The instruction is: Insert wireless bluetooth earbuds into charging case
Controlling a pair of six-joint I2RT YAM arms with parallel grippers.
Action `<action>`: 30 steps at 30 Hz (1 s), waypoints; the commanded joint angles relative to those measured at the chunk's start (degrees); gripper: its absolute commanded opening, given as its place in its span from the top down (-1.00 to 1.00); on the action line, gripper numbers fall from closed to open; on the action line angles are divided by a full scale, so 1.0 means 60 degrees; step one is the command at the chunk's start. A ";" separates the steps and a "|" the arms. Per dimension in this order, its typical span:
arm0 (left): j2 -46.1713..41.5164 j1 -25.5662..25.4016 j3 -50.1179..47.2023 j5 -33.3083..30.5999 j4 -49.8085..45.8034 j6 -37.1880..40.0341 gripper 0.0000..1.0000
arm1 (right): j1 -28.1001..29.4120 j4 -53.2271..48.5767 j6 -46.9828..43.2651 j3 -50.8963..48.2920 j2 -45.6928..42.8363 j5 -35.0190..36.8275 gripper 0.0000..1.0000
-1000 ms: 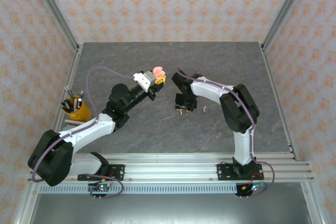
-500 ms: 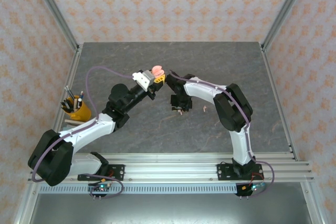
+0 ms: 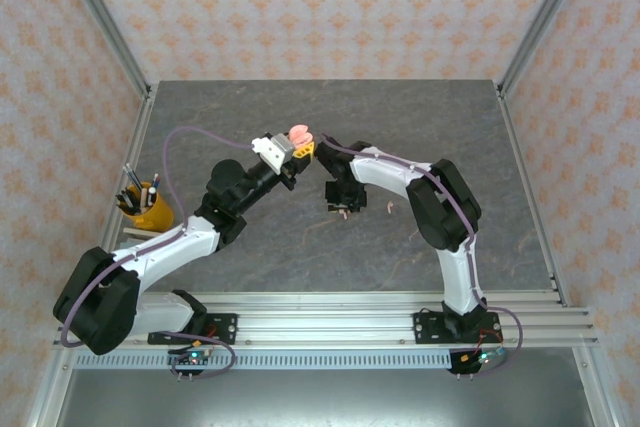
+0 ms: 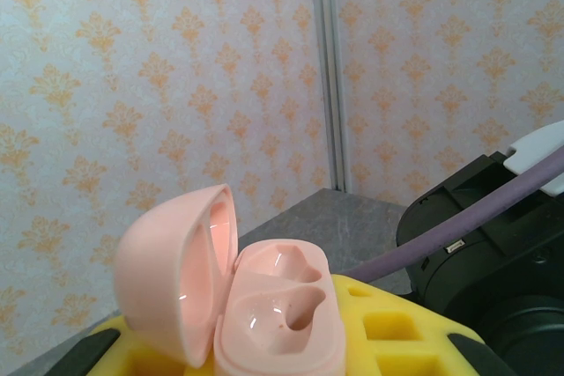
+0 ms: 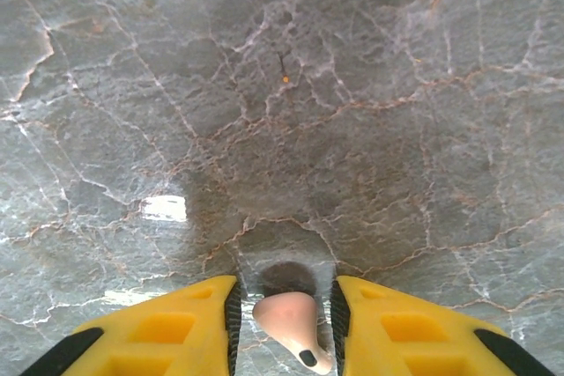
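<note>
A pale pink earbud (image 5: 286, 319) sits between the yellow fingers (image 5: 167, 332) of the right end effector (image 5: 284, 301), low over the grey worktop (image 5: 352, 85). The jaws stand narrowly apart around it, with a sliver of gap on one side, and I cannot tell whether the pads actually bite. Just beyond and to the left, the left end effector (image 4: 264, 360) is clamped on the pink charging case (image 4: 278, 305), its lid (image 4: 172, 270) hinged open and both wells bare.

The risk, as I judge it, is that a loose or off-centre pinch on so small and rounded a thing lets it twist or squirt out (it is lying slantwise as it is). It would then meet its well askew. The arms also stand close together, so a hurried approach might knock the case.

The earbud's near end is cut off at the picture's edge. From above, a pale speck (image 3: 390, 207) lies on the worktop beside the right arm, too small to name.
</note>
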 commanded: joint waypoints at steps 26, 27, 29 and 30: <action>0.0073 0.0132 0.0543 -0.0052 0.0356 -0.0180 1.00 | 0.0015 -0.0492 -0.0501 -0.0406 -0.0122 0.0114 0.49; 0.0081 0.0129 0.0555 -0.0056 0.0353 -0.0180 1.00 | 0.0014 -0.0469 -0.0503 -0.0431 -0.0145 0.0114 0.49; 0.0080 0.0122 0.0558 -0.0051 0.0343 -0.0180 1.00 | 0.0016 -0.0443 -0.0498 -0.0490 -0.0167 0.0106 0.49; 0.0080 0.0126 0.0571 -0.0055 0.0338 -0.0194 1.00 | 0.0017 -0.0428 -0.0504 -0.0520 -0.0173 0.0088 0.49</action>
